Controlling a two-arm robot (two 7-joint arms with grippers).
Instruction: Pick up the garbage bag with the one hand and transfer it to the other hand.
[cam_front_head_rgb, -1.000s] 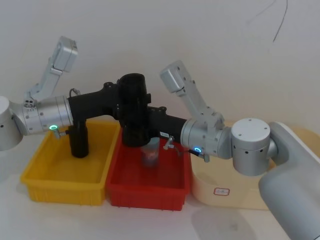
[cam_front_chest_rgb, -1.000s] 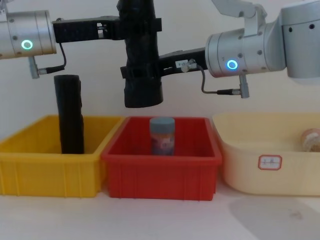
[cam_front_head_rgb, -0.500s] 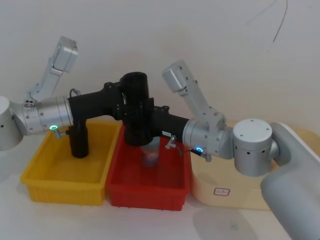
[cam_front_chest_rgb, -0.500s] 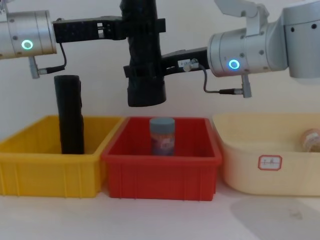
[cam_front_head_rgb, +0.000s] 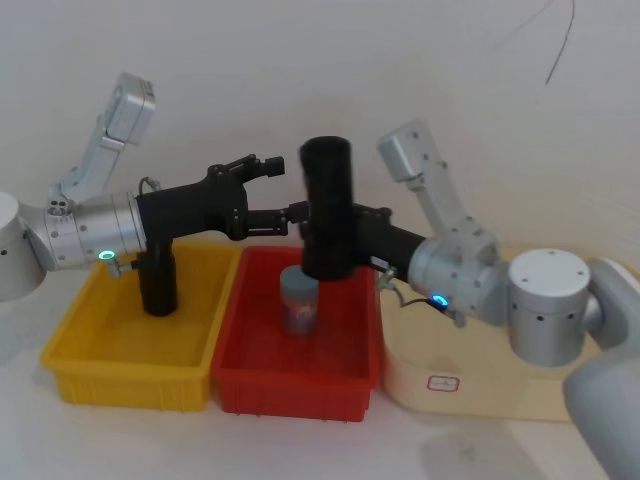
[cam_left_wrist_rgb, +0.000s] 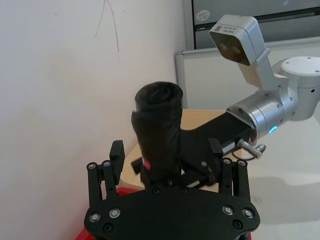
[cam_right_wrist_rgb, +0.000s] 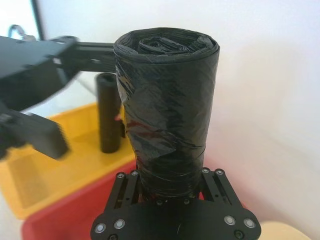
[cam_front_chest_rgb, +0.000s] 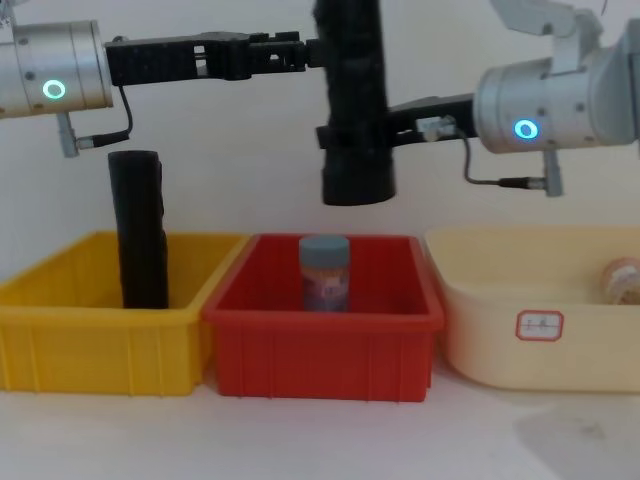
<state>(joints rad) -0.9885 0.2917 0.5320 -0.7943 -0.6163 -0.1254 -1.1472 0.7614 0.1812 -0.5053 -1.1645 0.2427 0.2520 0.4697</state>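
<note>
The garbage bag (cam_front_head_rgb: 327, 205), a black glossy roll, hangs upright in the air over the red bin (cam_front_head_rgb: 250, 385). My right gripper (cam_front_head_rgb: 338, 238), on the blue-ringed wrist, is shut on the garbage bag's (cam_right_wrist_rgb: 167, 100) lower part, its jaws clamped on both sides (cam_right_wrist_rgb: 170, 180). My left gripper (cam_front_head_rgb: 276, 192), on the green-ringed wrist, stands open just left of the bag, apart from it. In the chest view the bag (cam_front_chest_rgb: 354, 110) hangs between the left gripper (cam_front_chest_rgb: 300, 52) and the right gripper (cam_front_chest_rgb: 345, 135). The left wrist view shows the bag (cam_left_wrist_rgb: 159, 132) beyond the spread left fingers (cam_left_wrist_rgb: 116, 150).
A slim black cylinder (cam_front_head_rgb: 157, 280) stands in the yellow bin (cam_front_head_rgb: 120, 375) on the left. A blue-lidded jar (cam_front_chest_rgb: 325, 270) stands in the red bin (cam_front_chest_rgb: 320, 345) under the bag. A cream bin (cam_front_chest_rgb: 545, 350) at the right holds a small item (cam_front_chest_rgb: 620, 275).
My left gripper has opened and let go of the bag. My right gripper has carried the bag to the right, clear of the left fingers.
</note>
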